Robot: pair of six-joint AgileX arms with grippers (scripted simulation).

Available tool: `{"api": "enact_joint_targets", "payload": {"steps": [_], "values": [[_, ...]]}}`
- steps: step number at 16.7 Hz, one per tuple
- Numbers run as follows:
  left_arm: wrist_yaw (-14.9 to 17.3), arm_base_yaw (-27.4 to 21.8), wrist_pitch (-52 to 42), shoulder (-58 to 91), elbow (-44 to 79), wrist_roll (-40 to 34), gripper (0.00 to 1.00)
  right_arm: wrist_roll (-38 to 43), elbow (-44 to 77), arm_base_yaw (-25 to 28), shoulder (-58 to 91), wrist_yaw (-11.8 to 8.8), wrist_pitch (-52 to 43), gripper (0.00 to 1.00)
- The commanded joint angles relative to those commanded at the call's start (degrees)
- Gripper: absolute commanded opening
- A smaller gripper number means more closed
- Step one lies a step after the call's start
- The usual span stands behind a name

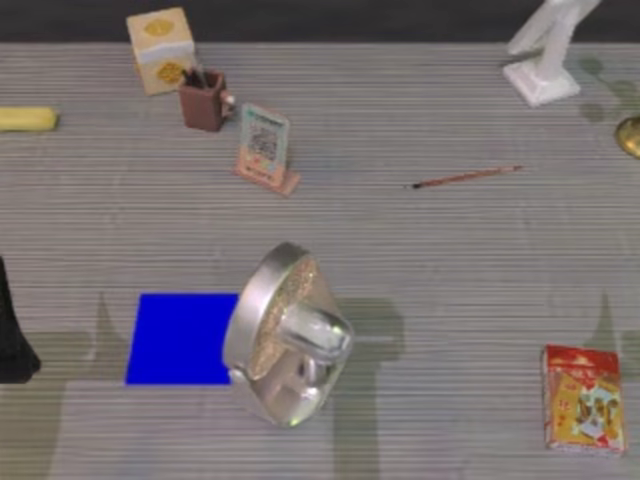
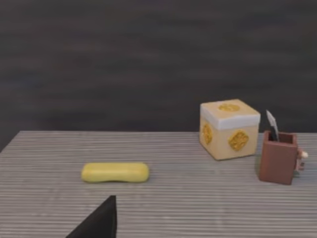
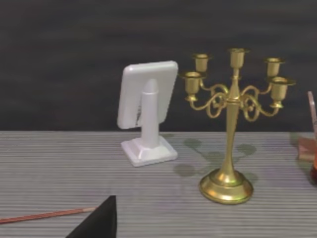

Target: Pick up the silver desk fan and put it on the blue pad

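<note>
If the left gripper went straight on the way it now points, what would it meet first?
Judging by the left wrist view, probably the yellow bar lying on the table, almost directly ahead; depth is unclear, so it might pass just beside it. The gripper itself isn't clearly shown.

Even bright light — soft shadows on table (image 1: 450, 260), dark backdrop.

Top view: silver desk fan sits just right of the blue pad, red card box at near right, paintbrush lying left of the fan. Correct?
One thing is off: the paintbrush lies beyond the silver desk fan and to its right, not to its left, as the top view shows. The rest stands: the fan sits just right of the blue pad, overlapping its right edge, and the red card box is at near right.
</note>
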Motion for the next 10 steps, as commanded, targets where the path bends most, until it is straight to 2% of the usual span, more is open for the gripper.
{"api": "enact_joint_targets", "payload": {"steps": [5, 10], "values": [[0.09, -1.65, -3.41, 3.56, 3.51, -0.29, 1.0, 0.0, 0.0, 0.0, 0.0, 0.0, 0.0, 1.0], [0.04, -8.44, -17.97, 21.59, 20.62, -1.97, 1.0, 0.0, 0.0, 0.0, 0.0, 0.0, 0.0, 1.0]]}}
